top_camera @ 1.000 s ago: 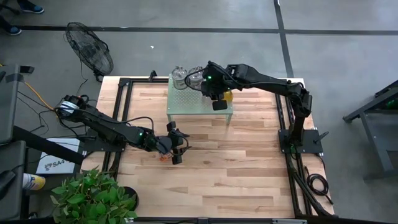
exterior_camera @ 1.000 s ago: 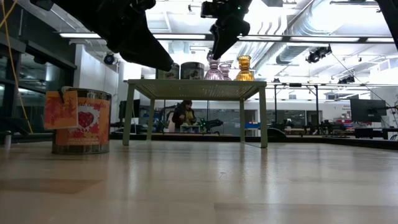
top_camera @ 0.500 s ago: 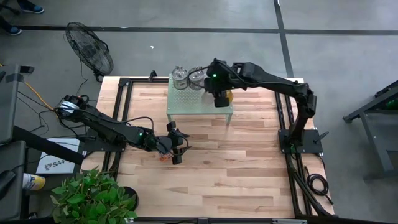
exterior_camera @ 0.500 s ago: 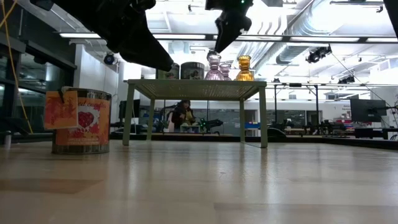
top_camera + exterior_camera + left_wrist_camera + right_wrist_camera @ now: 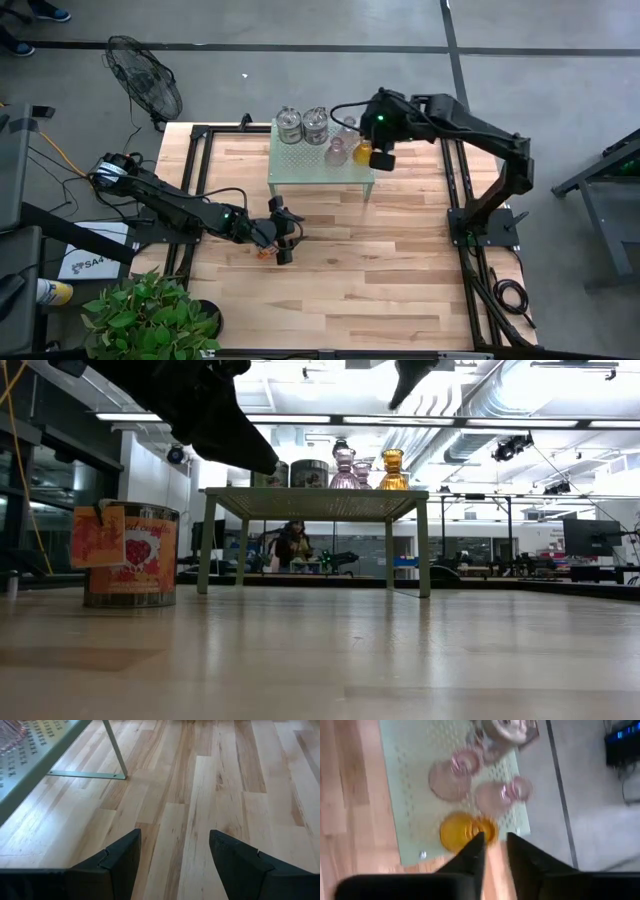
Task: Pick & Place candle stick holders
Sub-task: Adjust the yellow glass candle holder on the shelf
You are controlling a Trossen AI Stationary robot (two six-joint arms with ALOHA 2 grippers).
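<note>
On the green perforated shelf (image 5: 300,170) stand two metal tins, two pale pink holders (image 5: 337,153) (image 5: 347,134) and an amber one (image 5: 362,153), each on its base. The low view shows the pink pair (image 5: 345,468) and the amber one (image 5: 392,468). A third tin is on the table. My right gripper (image 5: 492,845) hangs just off the shelf's right end, empty, its fingers a narrow gap apart, with the amber holder (image 5: 467,830) ahead of it. My left gripper (image 5: 175,840) is open and empty over bare wood in front of the shelf.
A round tin with an orange label (image 5: 130,555) stands on the table beside my left gripper (image 5: 283,240). Black frame rails (image 5: 195,160) run along the table's sides. A fan (image 5: 145,85) and a plant (image 5: 150,320) stand off the table. Bare wood lies toward the near edge.
My right gripper has risen from over the pink holders on the shelf and gone toward the table's right edge, ending beyond the shelf's right end. The holders stand on the shelf as before.
</note>
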